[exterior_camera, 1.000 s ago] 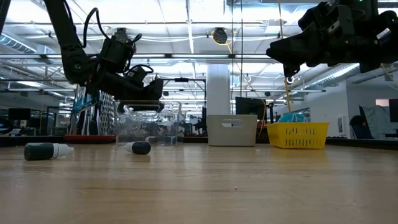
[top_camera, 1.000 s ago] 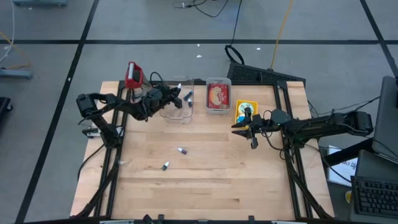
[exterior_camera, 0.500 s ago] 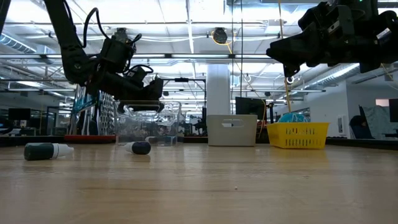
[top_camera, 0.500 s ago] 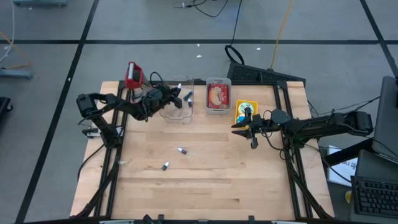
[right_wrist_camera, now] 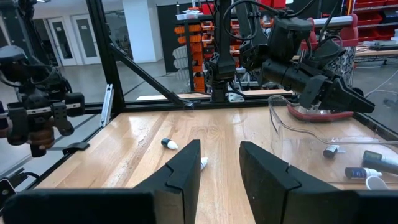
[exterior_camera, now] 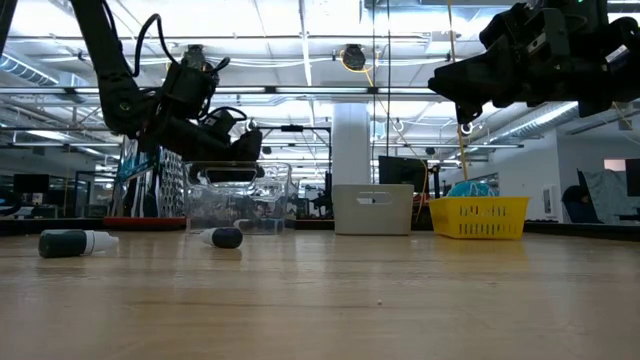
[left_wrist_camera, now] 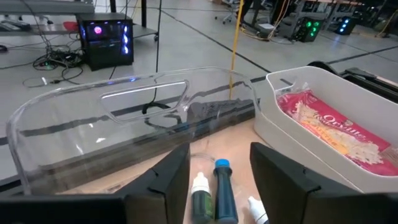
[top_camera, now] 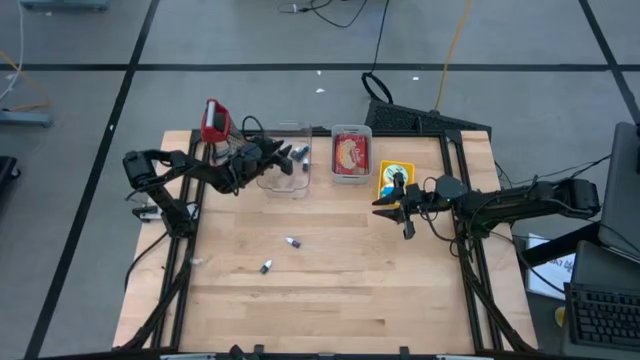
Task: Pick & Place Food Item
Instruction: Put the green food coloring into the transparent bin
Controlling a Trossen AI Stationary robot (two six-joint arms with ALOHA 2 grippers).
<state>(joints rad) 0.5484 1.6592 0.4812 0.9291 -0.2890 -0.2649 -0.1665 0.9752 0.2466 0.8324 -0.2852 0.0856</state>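
Observation:
My left gripper (top_camera: 287, 157) hangs open over the clear bin (top_camera: 283, 184) at the far left of the table. In its wrist view the fingers (left_wrist_camera: 168, 177) stand on either side of a green tube (left_wrist_camera: 200, 198) and a blue tube (left_wrist_camera: 222, 193) lying on the bin's floor, touching neither. Two more small tubes (top_camera: 292, 242) (top_camera: 266, 266) lie on the wood nearer the front. A red food packet (left_wrist_camera: 323, 121) lies in the white bin (top_camera: 350, 130). My right gripper (top_camera: 383, 205) waits open in the air at the right, holding nothing.
A yellow basket (top_camera: 396, 172) stands right of the white bin, just beyond my right gripper. A red object (top_camera: 214, 120) sits at the table's far left corner. Black frame rails (top_camera: 455, 200) run along both table sides. Bare wood spreads across the middle and front.
My left gripper's fingers have opened over the clear bin, without the arm shifting. My right arm has kept still.

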